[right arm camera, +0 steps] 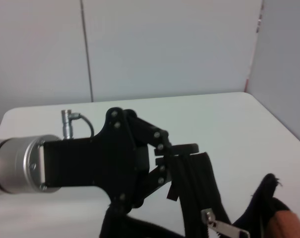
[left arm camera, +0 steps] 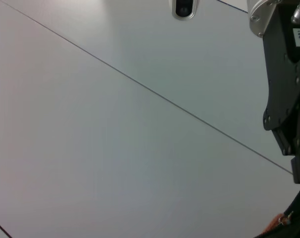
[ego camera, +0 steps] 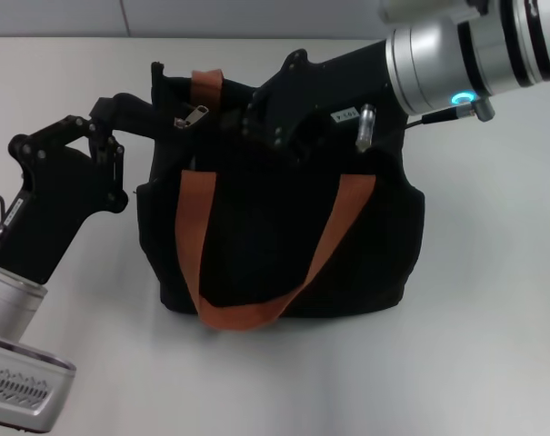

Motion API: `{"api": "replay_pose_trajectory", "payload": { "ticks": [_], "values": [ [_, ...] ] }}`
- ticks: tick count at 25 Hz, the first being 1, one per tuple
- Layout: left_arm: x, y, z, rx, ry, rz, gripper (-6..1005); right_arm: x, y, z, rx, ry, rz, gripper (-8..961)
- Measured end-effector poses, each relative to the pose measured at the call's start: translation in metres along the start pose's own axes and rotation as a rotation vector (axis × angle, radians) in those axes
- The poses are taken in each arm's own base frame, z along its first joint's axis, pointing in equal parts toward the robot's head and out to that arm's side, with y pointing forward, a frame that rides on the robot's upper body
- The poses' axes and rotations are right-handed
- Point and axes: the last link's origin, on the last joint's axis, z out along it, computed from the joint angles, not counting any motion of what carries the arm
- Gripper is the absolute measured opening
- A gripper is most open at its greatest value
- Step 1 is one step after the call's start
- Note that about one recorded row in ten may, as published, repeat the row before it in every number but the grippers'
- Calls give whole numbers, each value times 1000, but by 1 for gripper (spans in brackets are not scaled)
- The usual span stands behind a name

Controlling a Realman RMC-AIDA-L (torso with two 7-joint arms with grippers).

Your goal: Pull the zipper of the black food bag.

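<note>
Left end effector (ego camera: pixel 145 116) grips black food bag (ego camera: pixel 284 236) — zipper (ego camera: pixel 192 117) beside.

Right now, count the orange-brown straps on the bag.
2. One strap loops down the black food bag's front face; the other rises at its back rim, mostly hidden.

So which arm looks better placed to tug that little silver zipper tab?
Probably the right gripper: it reaches over the black food bag close beside the zipper. The left gripper is pinching the bag's top edge, apparently steadying it.
</note>
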Motion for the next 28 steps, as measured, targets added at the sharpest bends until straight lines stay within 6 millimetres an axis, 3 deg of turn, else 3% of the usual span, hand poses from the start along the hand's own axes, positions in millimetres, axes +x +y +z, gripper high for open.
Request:
{"api": "replay_pose_trajectory", "payload": {
  "ticks": [6, 13, 21, 28],
  "values": [
    [0, 0, -3, 5, -9, -2, 18, 2, 2, -5, 38, -25, -162, 12],
    [2, 1, -4, 12, -6, 1, 18, -7, 5, 11, 65, -26, -269, 22],
    [3, 0, -3, 20, -1, -1, 18, -16, 8, 25, 44, 3, -326, 216],
    [4, 0, -3, 21, 0, -5, 17, -14, 6, 25, 54, 35, -347, 216]
  ]
}}
